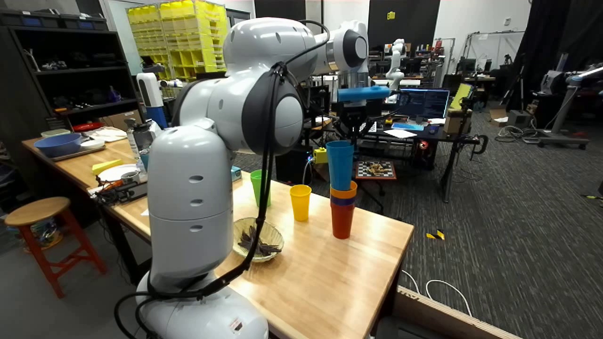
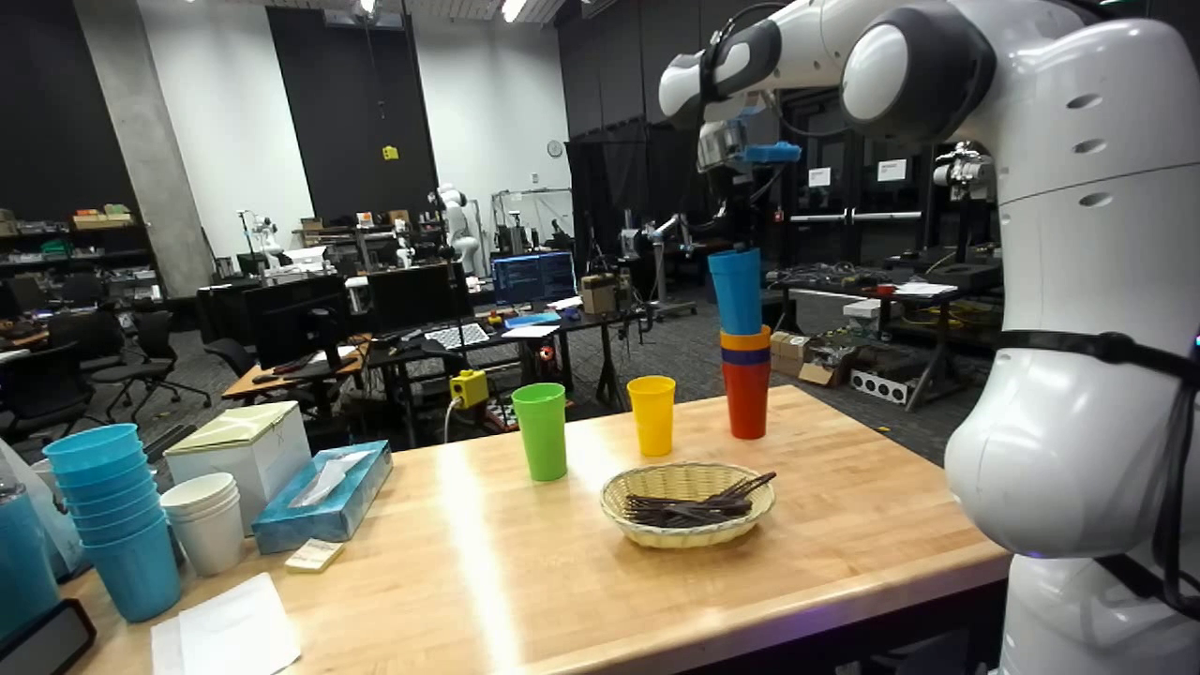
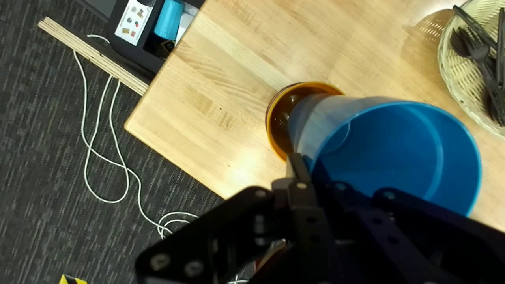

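Wooden surface (image 2: 562, 591) with a wicker basket (image 2: 684, 537)
In an exterior view, beyond the basket: green cup (image 2: 541, 433), yellow cup (image 2: 652, 417), a stack's red bottom cup (image 2: 746, 401); left of it: tissue box (image 2: 322, 503), blue cup stack (image 2: 117, 525), papers (image 2: 239, 626).

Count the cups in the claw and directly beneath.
4: blue cup in the claw; below, nested, orange cup on top, purple cup between, red cup lowest. Others may be hidden inside.

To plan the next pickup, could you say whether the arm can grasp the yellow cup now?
Probably not yet: the gripper is shut on the blue cup, though nothing seems to cover the yellow cup.
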You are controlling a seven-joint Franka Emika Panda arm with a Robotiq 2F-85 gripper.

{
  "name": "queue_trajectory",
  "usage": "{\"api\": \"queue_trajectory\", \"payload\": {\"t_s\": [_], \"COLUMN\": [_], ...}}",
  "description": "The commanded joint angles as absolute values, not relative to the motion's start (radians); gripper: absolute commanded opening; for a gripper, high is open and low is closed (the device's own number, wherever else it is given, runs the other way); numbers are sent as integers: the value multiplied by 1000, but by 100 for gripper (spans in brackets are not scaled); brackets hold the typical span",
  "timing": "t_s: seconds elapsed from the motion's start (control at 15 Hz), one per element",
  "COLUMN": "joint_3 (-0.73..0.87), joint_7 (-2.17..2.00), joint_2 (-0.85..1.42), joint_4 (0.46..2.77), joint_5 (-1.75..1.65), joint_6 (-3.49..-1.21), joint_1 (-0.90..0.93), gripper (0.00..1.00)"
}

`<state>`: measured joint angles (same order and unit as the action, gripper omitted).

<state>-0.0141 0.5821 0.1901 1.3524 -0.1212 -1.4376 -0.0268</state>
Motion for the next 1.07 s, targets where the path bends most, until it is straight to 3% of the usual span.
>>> {"api": "queue_trajectory", "payload": {"t_s": [0.0, 0.07, 0.13, 0.33, 0.93, 1.0], "joint_3": [-12, -11, -11, -13, -38, -46], "joint_7": [614, 616, 615, 617, 642, 650], "joint_2": [183, 183, 182, 185, 176, 172], "joint_4": [1368, 1372, 1377, 1380, 1393, 1404], "joint_5": [-97, -98, -101, -99, -67, -56], "joint_6": [-1455, -1456, -1461, -1461, -1484, -1499], "joint_1": [-39, -39, -40, -44, -27, -21], "gripper": [1, 1, 29, 39, 99, 100]}}
